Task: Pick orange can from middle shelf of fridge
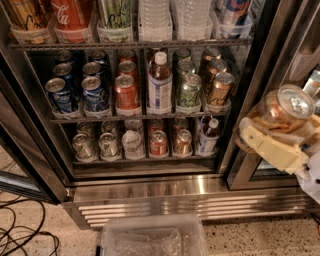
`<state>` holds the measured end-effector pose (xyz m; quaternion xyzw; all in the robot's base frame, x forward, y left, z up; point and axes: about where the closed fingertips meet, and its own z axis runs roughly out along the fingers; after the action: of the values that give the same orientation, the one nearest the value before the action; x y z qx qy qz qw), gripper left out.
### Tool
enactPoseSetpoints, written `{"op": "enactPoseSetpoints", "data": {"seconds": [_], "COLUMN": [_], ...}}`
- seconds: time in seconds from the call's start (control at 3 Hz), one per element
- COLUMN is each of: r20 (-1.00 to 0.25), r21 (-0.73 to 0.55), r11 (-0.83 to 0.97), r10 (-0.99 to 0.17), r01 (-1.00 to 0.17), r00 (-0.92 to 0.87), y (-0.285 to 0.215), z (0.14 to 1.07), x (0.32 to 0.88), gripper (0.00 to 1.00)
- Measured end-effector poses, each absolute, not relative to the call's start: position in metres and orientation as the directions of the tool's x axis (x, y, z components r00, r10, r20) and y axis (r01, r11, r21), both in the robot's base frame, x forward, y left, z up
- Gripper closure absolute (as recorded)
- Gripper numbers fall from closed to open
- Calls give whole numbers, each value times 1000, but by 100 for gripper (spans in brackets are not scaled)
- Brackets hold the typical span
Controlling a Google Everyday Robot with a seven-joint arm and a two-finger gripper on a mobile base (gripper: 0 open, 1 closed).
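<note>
coca-cola on tall red can (71, 15); gripper (266, 134), lower right, grips orange can (287, 106)

A copper-orange body and a silver lid are shown by the orange can (281, 111), which is clasped by the cream gripper (267, 137) at the right, outside the steel-grey fridge (150, 191). Blue cans (60, 95), a red can (126, 92) and a green can (189, 90) are ranged on the dark middle shelf (135, 118).

middle shelf (135, 118): blue cans (60, 95) 6 | red cans (126, 92) 3 | green cans (189, 89) 3 | orange cans (220, 89) 3 | white-capped bottle (159, 85) 1 | gripper (272, 137) 1, right of frame, clasping 1 orange can (284, 107)
</note>
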<state>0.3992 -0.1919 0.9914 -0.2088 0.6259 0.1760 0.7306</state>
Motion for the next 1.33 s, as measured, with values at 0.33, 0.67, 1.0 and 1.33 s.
{"op": "enactPoseSetpoints", "data": {"seconds": [0.33,0.67,1.0,1.33], "r20": [-978,-976,-976,-971], "r21": [-140,-176,-188,-226], "r11": [750,639,571,510], "r10": [-4,-16,-15,-53], "r01": [-646,-749,-799,-830], "r00": [208,216,219,232], "y": [-166,-150,-135,-112], "z": [1005,1013,1011,1017], "x": [372,349,332,323], "gripper": [100,100,100,100]}}
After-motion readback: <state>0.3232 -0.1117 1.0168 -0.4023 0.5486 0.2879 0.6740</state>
